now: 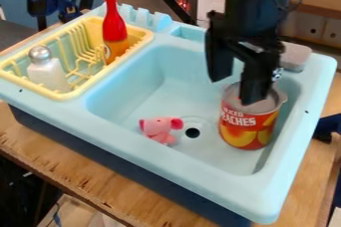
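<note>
The black gripper (234, 90) hangs over the right part of the light blue sink, its two fingers apart and pointing down. Just below it an orange-red peach can (247, 127) stands upright in the basin, against the right side. One fingertip overlaps the can's top in the view; whether it touches or dips inside, I cannot tell. Left of the can, by the dark drain hole, lies a small pink toy animal (158, 129) with darker pink ears.
A yellow dish rack (79, 94) on the sink's left side holds a red and orange bottle (114, 31) and a white shaker with a silver top (47, 69). The sink's rim (173, 174) surrounds the basin. A greyish block (294, 56) sits on the back right corner.
</note>
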{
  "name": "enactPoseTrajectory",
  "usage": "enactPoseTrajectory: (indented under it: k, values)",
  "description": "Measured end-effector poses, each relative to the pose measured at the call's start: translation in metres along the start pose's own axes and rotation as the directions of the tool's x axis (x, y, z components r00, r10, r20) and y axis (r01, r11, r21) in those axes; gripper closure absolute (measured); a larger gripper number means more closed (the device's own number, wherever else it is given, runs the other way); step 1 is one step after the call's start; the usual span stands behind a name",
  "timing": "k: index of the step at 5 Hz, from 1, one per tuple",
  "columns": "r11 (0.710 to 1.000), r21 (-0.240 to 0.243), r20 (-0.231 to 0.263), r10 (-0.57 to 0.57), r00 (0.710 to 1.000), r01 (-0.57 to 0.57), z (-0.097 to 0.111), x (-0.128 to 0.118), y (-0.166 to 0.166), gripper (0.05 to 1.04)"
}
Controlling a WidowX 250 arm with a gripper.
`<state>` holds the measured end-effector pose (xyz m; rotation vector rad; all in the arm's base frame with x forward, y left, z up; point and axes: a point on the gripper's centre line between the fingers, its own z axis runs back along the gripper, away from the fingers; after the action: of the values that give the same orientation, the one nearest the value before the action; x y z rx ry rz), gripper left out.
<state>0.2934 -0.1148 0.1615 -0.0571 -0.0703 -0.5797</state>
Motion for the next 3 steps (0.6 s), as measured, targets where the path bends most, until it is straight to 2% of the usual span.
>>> enactPoseTrajectory:
  k: [3]
  values:
    - [1.0, 0.024, 0.052, 0.004, 0.999, -0.005, -0.013, 0.0132, 0.0013, 0.083]
